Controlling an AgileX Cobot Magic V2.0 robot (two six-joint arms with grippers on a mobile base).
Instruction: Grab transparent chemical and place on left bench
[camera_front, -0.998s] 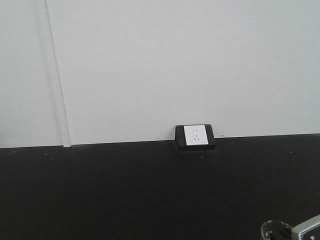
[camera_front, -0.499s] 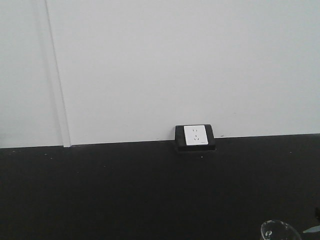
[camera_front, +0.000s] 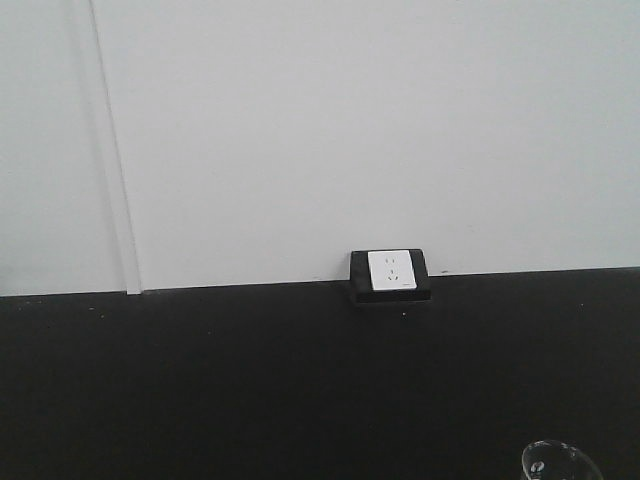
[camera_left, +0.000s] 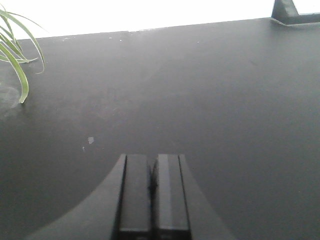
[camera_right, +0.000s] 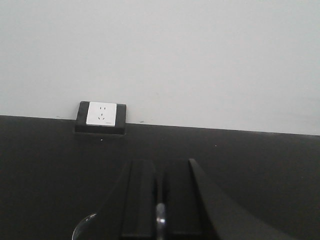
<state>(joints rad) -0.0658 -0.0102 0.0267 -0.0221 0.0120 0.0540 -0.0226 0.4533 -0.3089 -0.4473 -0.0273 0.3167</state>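
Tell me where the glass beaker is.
Front view, bottom right corner: the glass beaker, rim only, against the black worktop, down and right of the wall socket.

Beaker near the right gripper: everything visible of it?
Clear, colourless glass beaker; only its curved rim shows, cut off at the front view's lower right, over the black worktop. Base and contents are hidden. In the wrist view its glassy rim shows at the lower left, outside the shut fingers of the right gripper, so it is not held.
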